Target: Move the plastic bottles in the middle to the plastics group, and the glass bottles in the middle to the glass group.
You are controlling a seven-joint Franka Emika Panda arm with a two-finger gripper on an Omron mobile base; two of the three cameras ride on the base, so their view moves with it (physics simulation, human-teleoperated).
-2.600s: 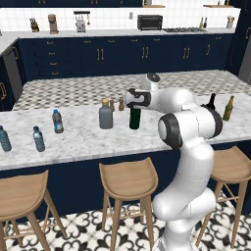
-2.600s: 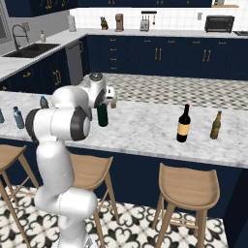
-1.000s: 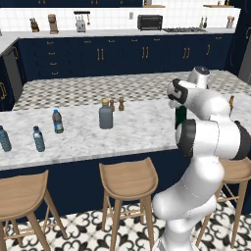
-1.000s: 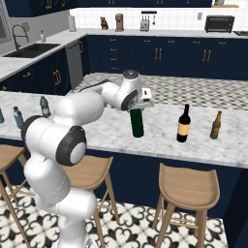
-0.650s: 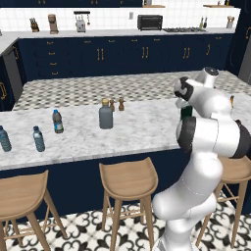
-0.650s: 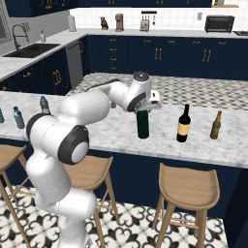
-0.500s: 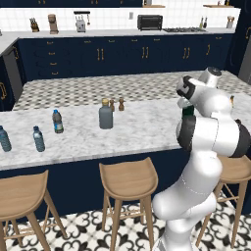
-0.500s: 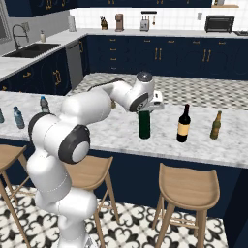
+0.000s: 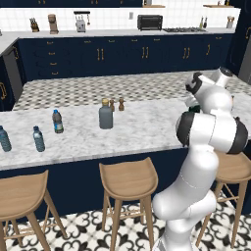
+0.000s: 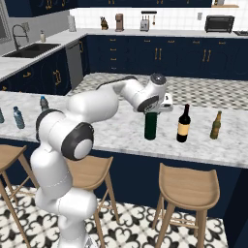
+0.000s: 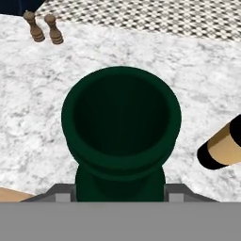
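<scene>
Pincer (image 10: 151, 110) grips green bottle (image 10: 151, 127) beside labelled wine bottle (image 10: 183, 124).

The arm hides the green bottle (image 10: 150, 127) neck (pincer's grip unreadable only in the left base view).

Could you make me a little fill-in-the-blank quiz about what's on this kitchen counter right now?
1. The tall dark-green glass bottle stands just left of a dark wine bottle with a cream ____.
2. The squat grey bottle wears a ____ cap.
3. Behind that grey bottle stand two small brown ____.
4. Under the marble counter stand wooden ____.

Missing words: label; tan; shakers; stools
</scene>
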